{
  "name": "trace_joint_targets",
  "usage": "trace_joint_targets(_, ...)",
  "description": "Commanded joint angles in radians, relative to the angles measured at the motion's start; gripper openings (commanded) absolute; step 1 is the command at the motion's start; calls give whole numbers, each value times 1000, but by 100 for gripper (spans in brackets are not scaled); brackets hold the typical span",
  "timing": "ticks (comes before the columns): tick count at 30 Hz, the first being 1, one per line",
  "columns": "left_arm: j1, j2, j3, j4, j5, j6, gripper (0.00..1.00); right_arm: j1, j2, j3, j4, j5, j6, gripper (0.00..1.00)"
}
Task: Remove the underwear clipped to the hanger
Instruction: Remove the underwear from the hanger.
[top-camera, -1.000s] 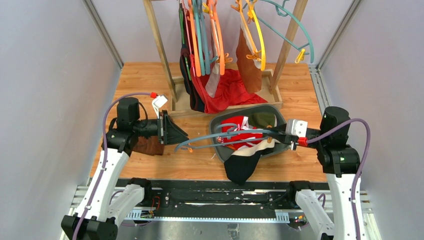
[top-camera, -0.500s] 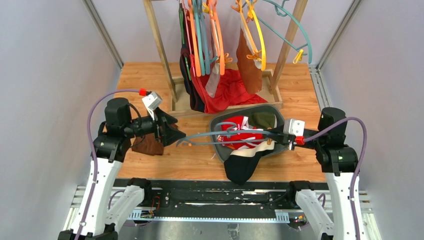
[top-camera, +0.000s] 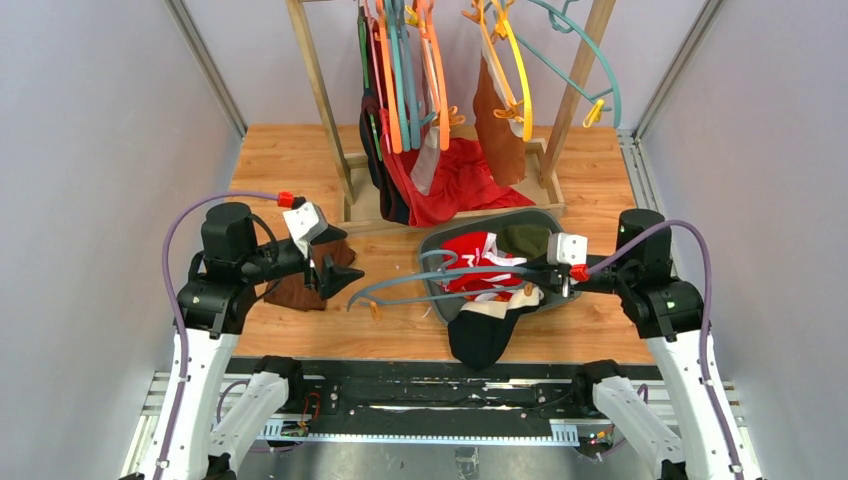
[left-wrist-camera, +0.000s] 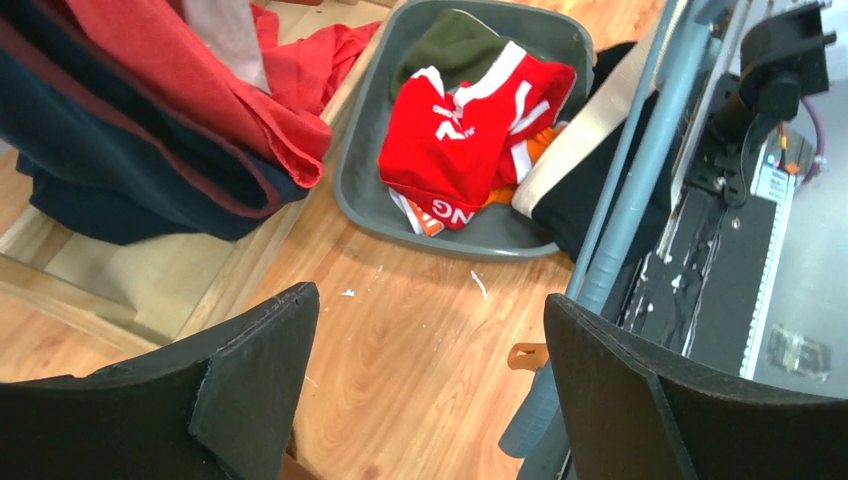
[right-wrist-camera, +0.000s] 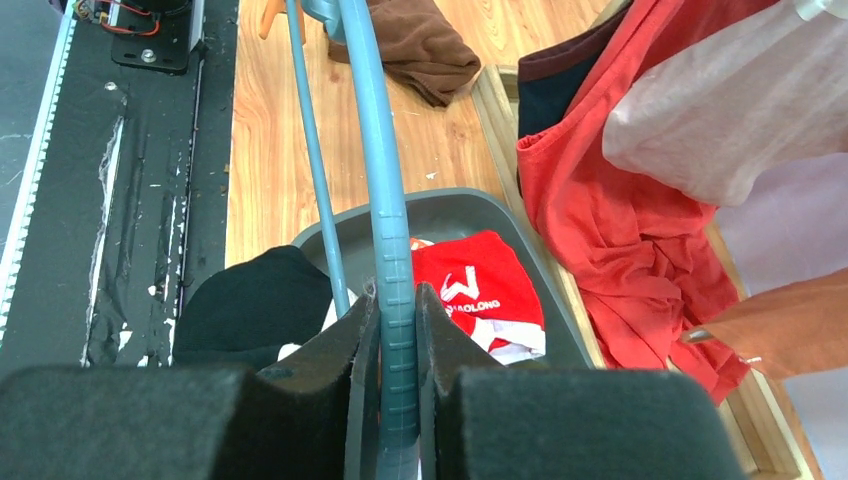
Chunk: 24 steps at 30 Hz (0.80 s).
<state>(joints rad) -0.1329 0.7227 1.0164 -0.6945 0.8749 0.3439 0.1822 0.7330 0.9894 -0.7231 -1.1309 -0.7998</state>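
Right claw (right-wrist-camera: 397, 312) is clamped on the bar of the blue-grey plastic hanger (right-wrist-camera: 386, 200), holding it well above the grey plastic tub (left-wrist-camera: 360, 170). Left claw (left-wrist-camera: 430, 300) is wide open with nothing in it, off the hanger's free end.

Tub holds red briefs with white trim (left-wrist-camera: 445, 140) on top and an olive-green cloth (left-wrist-camera: 452, 45) in the far corner. Black briefs with a cream waistband (top-camera: 483, 335) droop over its near rim onto the wooden table (top-camera: 600, 170), right under the hanger. Can't tell if a clip has them. Brown cloth (top-camera: 295, 290) lies on the table beside the left claw.

Fabric reads as light, limp and stretchy, so it'll sag and snag rather than resist. Best grab is the waistband next to the clip, pulling straight out. Hanger looks stiff, so the right claw can brace it.
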Motion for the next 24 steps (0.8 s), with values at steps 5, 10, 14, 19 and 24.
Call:
trace_joint_targets(5, 1, -15, 29, -119, 82, 224, 86, 154, 55, 23, 79, 139, 81, 1)
trace_joint_targets(10, -9, -8, 49, -223, 52, 332, 86, 218, 94, 27, 167, 206, 169, 1)
trace_joint_targets(14, -11, -12, 68, -241, 21, 347, 87, 291, 134, 63, 207, 287, 204, 0)
trace_joint_targets(19, -11, -15, 104, -242, 9, 351, 89, 362, 189, 121, 215, 349, 220, 1)
trace_joint_targets(24, -11, -17, 104, -241, -29, 396, 91, 398, 207, 154, 245, 371, 252, 1)
